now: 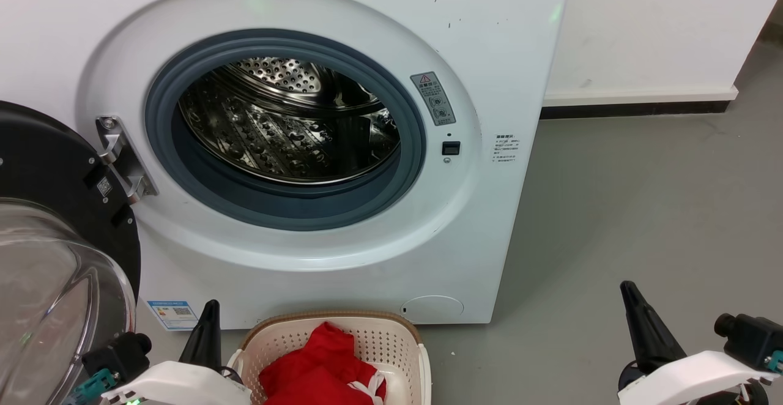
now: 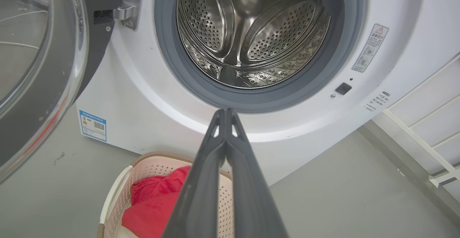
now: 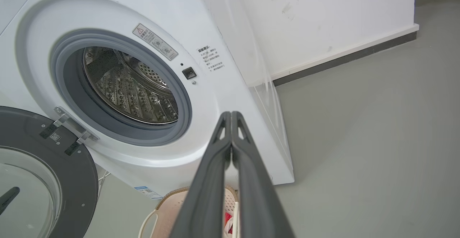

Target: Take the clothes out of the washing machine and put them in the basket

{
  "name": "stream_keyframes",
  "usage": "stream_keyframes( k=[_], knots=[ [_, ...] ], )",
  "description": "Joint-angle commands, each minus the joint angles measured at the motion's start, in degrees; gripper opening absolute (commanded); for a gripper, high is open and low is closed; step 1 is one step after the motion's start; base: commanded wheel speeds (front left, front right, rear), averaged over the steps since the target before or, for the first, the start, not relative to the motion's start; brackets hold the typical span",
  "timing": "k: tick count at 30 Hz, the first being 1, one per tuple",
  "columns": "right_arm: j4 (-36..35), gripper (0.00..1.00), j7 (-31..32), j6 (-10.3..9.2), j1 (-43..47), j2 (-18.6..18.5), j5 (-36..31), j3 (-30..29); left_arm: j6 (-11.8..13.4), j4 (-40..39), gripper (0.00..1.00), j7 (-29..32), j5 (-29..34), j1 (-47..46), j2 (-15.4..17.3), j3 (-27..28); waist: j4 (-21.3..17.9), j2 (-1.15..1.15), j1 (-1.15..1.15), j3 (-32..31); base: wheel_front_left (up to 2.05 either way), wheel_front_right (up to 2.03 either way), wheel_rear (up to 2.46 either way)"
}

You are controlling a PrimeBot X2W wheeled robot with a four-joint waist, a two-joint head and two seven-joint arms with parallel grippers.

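We rest our left gripper (image 2: pixel 225 113) and right gripper (image 3: pixel 231 115) clenched on nothing. The red clothes (image 1: pixel 318 362) lie in the basket (image 1: pixel 400 339). The washing machine (image 1: pixel 489 56) shows bare steel inside, so unloading seems done.

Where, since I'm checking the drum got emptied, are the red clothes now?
The clothes lie in the basket at the head view's bottom centre, on the floor before the washing machine, beside the left gripper.

A smooth grey floor (image 1: pixel 642 209) lies on the right side of the head view, with a few small marks. A white wall (image 1: pixel 660 26) stands in the upper right. Along its bottom runs a white strip (image 1: pixel 636 95), with a dark strip (image 1: pixel 630 110) just under it. The light is soft.
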Motion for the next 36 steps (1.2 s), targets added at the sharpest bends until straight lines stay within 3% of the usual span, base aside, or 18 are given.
stream_keyframes(
  k=[1,36],
  knots=[
    [-0.2,0.0,0.1,-0.01,-2.0,-0.5,3.0,-0.1,-0.4,-0.4,0.0,0.3,-2.6,-1.9,0.1,0.5,0.0,0.0,0.0,0.1,0.0,0.0,0.0],
    [5.6,0.0,1.2,-0.02,-6.2,-1.0,31.6,-1.3,-3.5,3.5,0.0,3.6,-27.9,-5.5,-1.9,3.3,0.7,0.0,0.0,1.2,0.0,0.0,0.0]
  ],
)
